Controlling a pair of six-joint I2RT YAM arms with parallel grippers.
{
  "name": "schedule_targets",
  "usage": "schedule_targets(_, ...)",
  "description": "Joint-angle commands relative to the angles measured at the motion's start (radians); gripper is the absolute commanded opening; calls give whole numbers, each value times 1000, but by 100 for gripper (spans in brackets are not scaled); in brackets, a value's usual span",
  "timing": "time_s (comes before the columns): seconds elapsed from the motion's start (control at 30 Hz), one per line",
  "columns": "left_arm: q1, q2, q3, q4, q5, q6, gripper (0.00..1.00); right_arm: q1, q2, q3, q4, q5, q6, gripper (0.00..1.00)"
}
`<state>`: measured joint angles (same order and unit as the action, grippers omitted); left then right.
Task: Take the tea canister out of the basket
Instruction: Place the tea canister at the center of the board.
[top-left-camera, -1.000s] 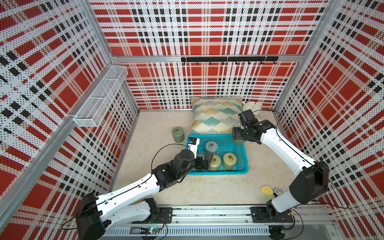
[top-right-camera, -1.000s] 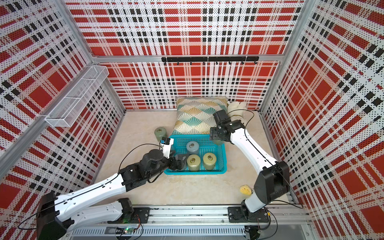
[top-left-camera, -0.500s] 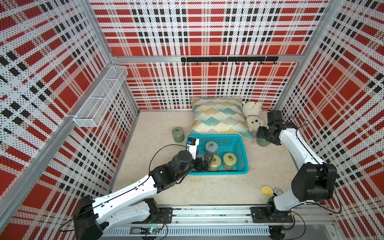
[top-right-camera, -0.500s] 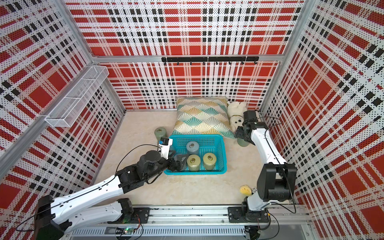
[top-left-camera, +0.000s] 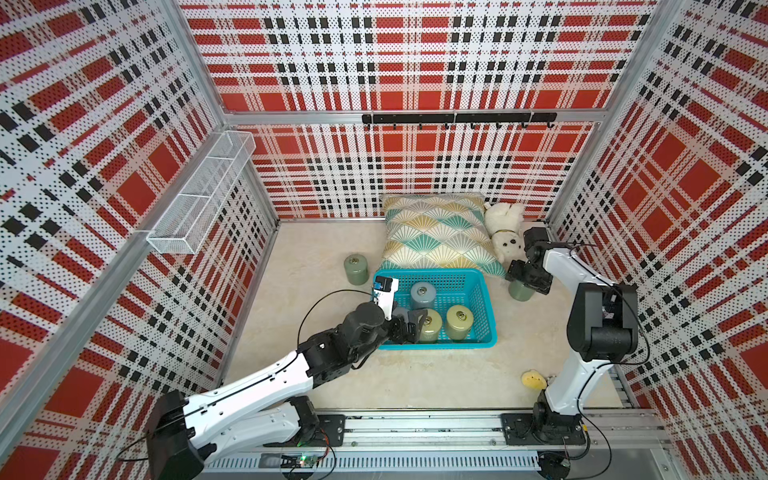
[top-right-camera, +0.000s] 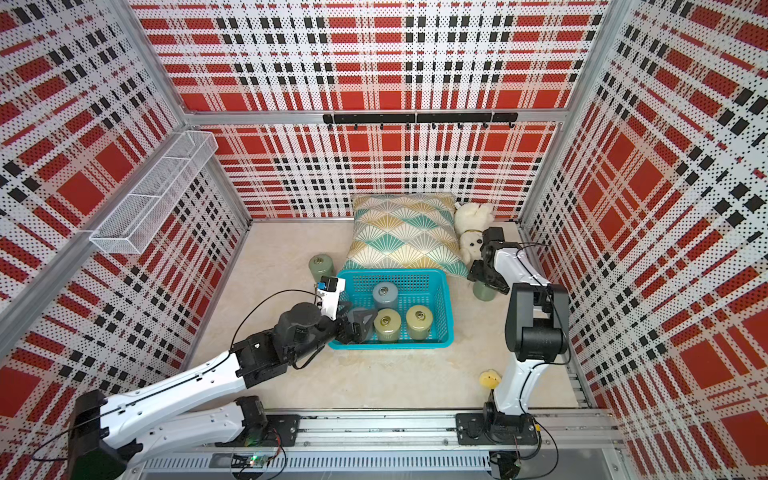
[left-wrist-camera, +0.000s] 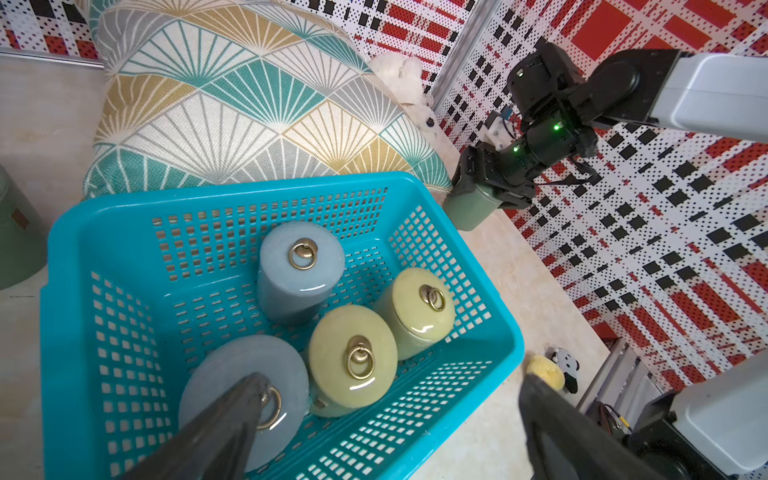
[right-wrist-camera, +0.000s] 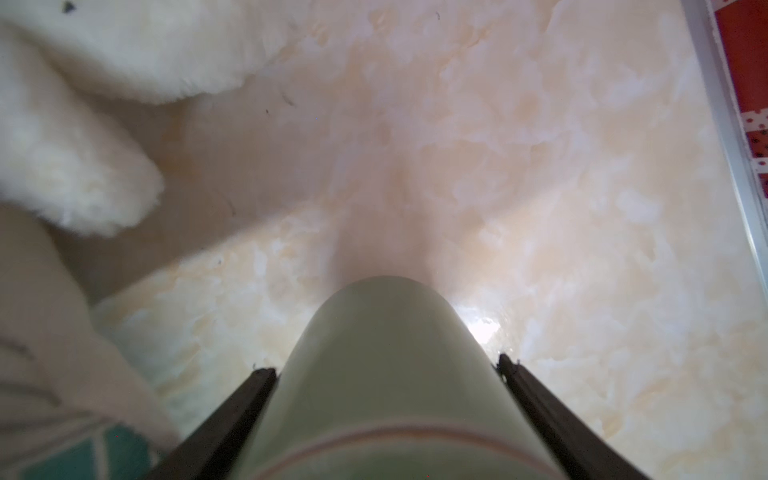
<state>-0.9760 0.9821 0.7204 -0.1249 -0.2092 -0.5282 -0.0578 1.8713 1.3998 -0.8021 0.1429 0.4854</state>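
Now tea canister (top-left-camera: 519, 292) newly outside basket (top-left-camera: 440, 344)

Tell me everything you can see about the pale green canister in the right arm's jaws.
The pale green canister is a smooth, glossy cylinder, ceramic by its look, with a thin seam ringing it near its gripped end. The right gripper has its jaws pressed on opposite sides of it, hiding the lid. It points base down, outside the basket on the right arm's side, by the pillow and near the white plush toy. Whether its base touches the floor cannot be told.
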Motion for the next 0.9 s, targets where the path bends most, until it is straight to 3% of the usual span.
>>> schedule_targets(0.0,-8,1,-11,6,-12,0,99,-17,37,68,45,27,-3,68)
schedule_targets(0.4,-7,34,6,-7,-31,4,99,-21,141,92,63,30,-24,71)
schedule_targets(0.53,-7,31,10,-12,-36,3,99,-23,135,88,59,34,-25,88)
schedule_targets(0.57,-7,29,10,-13,-38,4,99,-23,124,84,60,33,-24,99)
schedule_targets(0.87,6,32,14,-20,-54,-16,99,-20,-63,4,69,-7,12,100)
